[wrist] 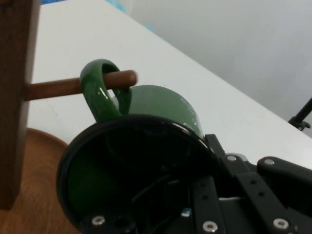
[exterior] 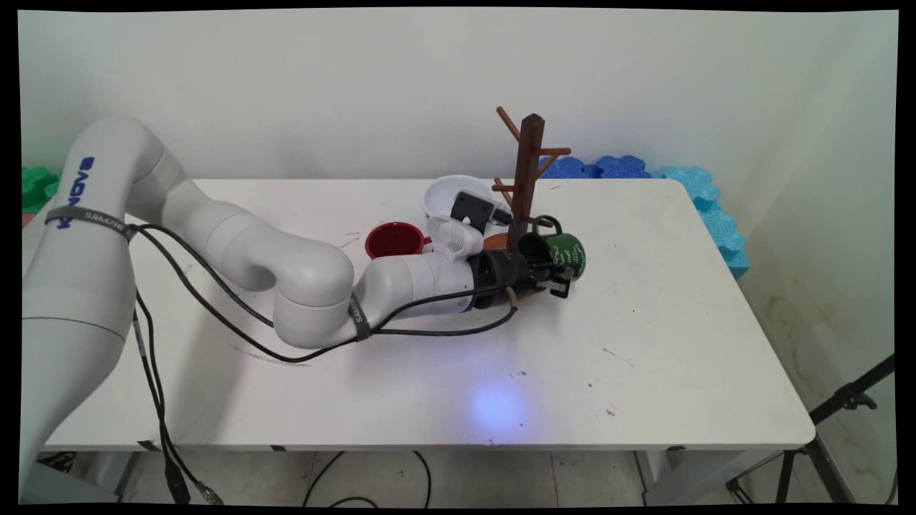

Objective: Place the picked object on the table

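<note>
A dark green mug (exterior: 567, 252) lies tilted on its side against the lower part of a brown wooden mug tree (exterior: 528, 172). My gripper (exterior: 549, 277) is shut on the mug's rim, low over the table. In the hand view the green mug (wrist: 161, 105) shows its dark opening to the camera, and its handle (wrist: 100, 90) is looped over a low peg (wrist: 58, 87) of the mug tree's post (wrist: 14, 97). The tree's round wooden base (wrist: 34, 190) lies just below the mug. My gripper (wrist: 200, 195) has one side of its linkage inside the rim.
A red mug (exterior: 393, 239) stands left of the tree, partly behind my wrist. A white bowl (exterior: 447, 193) sits behind it. Blue foam mats (exterior: 708, 207) line the table's far right edge. A black tripod (exterior: 844, 400) stands on the floor at right.
</note>
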Tool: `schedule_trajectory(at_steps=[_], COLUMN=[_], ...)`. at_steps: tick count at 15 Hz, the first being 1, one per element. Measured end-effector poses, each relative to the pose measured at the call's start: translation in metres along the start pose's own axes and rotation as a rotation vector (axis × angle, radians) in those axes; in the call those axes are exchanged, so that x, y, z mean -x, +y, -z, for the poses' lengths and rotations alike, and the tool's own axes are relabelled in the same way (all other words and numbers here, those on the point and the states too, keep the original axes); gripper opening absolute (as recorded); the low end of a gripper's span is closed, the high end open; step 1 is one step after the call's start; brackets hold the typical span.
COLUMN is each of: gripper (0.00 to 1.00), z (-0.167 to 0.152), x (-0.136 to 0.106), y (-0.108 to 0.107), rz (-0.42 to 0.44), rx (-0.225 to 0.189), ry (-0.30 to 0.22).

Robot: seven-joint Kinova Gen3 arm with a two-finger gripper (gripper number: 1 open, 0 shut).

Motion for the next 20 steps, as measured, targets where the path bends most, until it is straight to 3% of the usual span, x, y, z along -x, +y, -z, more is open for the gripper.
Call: schedule_trajectory(at_steps=[10,20], gripper=[0.00,0.00], z=[0.017,0.051], x=[-0.016,-0.037], y=[0.023,0.023], rz=[-0.044,-0.156], rx=[0.063,0.105], ry=[0.032,-0.028])
